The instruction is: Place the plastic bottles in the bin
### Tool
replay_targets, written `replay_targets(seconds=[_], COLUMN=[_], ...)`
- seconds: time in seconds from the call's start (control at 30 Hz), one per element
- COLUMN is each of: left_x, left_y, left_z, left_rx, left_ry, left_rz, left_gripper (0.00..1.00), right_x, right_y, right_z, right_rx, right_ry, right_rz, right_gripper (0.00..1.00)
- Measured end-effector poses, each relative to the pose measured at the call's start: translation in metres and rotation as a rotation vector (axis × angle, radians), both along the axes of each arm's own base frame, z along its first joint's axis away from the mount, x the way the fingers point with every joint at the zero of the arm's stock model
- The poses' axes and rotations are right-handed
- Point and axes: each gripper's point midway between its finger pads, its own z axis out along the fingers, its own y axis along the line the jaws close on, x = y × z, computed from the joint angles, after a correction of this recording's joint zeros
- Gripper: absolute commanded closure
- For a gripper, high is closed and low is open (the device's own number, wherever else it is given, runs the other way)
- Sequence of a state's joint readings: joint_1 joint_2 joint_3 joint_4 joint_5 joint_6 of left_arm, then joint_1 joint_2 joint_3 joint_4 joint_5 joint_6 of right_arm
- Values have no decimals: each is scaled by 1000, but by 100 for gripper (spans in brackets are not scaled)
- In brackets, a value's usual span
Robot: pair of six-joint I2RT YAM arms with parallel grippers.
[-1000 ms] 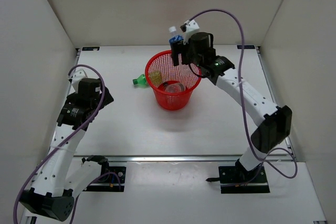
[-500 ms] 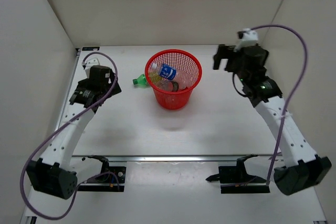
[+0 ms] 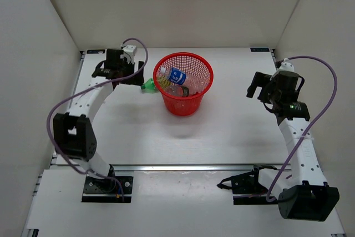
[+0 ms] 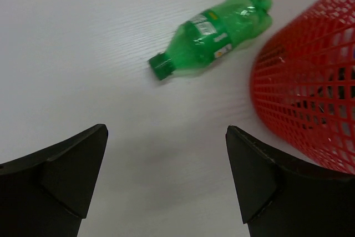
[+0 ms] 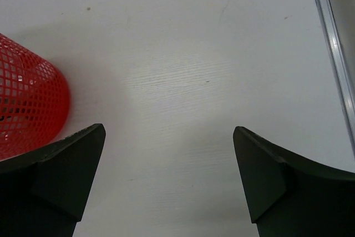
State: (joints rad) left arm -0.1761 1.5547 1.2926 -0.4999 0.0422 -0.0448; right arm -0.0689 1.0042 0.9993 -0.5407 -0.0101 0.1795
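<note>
The red mesh bin (image 3: 164,73) stands at the middle back of the table. A clear bottle with a blue label (image 3: 177,76) lies inside it on other clear bottles (image 3: 186,89). The green-tinted bottle (image 3: 148,85) lies on its side on the table against the bin's left side. In the left wrist view the green bottle (image 4: 216,31) is ahead of my left gripper (image 4: 166,137), cap toward me, with the bin (image 4: 310,92) to the right. My left gripper (image 3: 117,73) is open and empty. My right gripper (image 3: 256,91) is open and empty, right of the bin (image 5: 28,98).
White walls close the table in on the left, back and right. A metal rail (image 5: 333,54) runs along the table's right edge. Purple cables loop off both wrists.
My right gripper let the blue-labelled bottle fall into the bin and drew back to the right. My left arm swung forward and right toward the green bottle.
</note>
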Motion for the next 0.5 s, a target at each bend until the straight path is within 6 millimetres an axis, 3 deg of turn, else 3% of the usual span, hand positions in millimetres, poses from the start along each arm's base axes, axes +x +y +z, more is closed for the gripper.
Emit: replay_targets(seconds=[0.13, 0.2, 0.4, 0.5], left_x=[31, 44, 50, 39], left_y=[-29, -32, -31, -29], left_z=[-9, -13, -58, -84], left_rx=[-67, -86, -54, -59], left_ry=[42, 43, 171, 252], left_rz=[-260, -327, -471, -529], left_gripper=[2, 1, 1, 2], right_x=[1, 3, 10, 13], right_y=[4, 6, 11, 11], right_z=[0, -1, 2, -2], right_rx=[34, 63, 157, 190], right_ry=[1, 2, -16, -1], right_rz=[9, 10, 26, 30], right_gripper=[4, 4, 5, 6])
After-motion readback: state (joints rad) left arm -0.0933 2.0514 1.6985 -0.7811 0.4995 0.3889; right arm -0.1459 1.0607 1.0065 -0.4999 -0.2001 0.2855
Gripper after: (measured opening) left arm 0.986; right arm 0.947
